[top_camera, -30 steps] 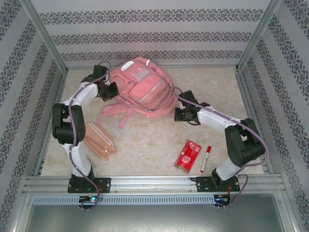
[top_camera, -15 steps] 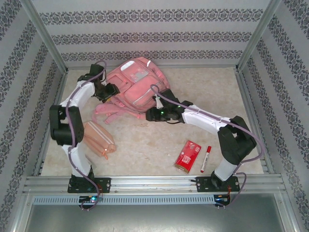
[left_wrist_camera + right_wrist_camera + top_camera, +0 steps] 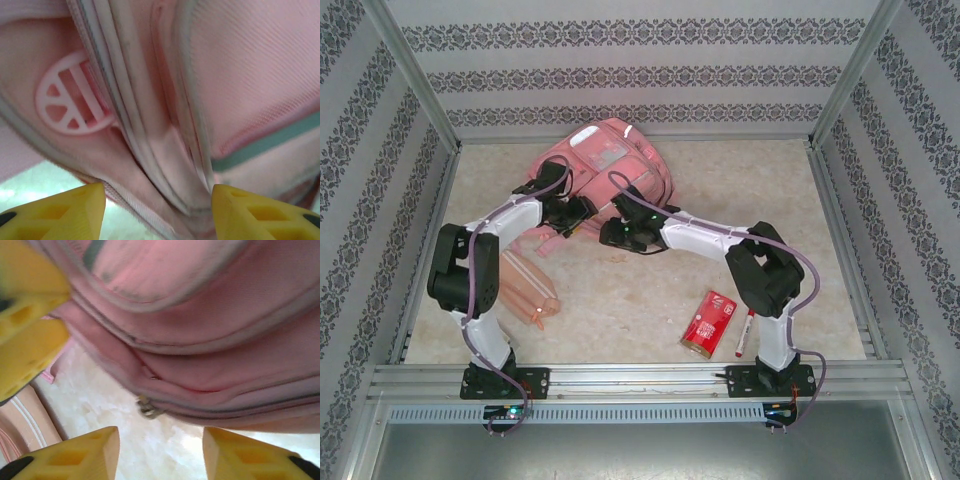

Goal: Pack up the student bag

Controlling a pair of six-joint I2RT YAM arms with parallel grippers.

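The pink student bag [image 3: 608, 160] lies at the back of the table, its straps toward the front. My left gripper [image 3: 580, 212] sits at the bag's near left edge. It is open [image 3: 159, 212], with a zip seam and folded pink fabric [image 3: 165, 150] just ahead, reaching between the fingertips. My right gripper [image 3: 612, 230] is beside it at the bag's near edge. It is also open [image 3: 161, 452], above the table, and a metal zip pull [image 3: 147, 407] hangs just ahead of the fingertips. The left gripper's yellow fingers [image 3: 30, 315] show in the right wrist view.
A peach striped pencil case [image 3: 523, 290] lies by the left arm, and its corner [image 3: 22, 427] shows in the right wrist view. A red packet [image 3: 708, 322] and a red-capped marker [image 3: 746, 328] lie near the right arm's base. Frame walls enclose the table.
The right arm swung left to the bag's near edge. The left gripper moved from the bag's left side round to its front. The bag shifted a little to the left.
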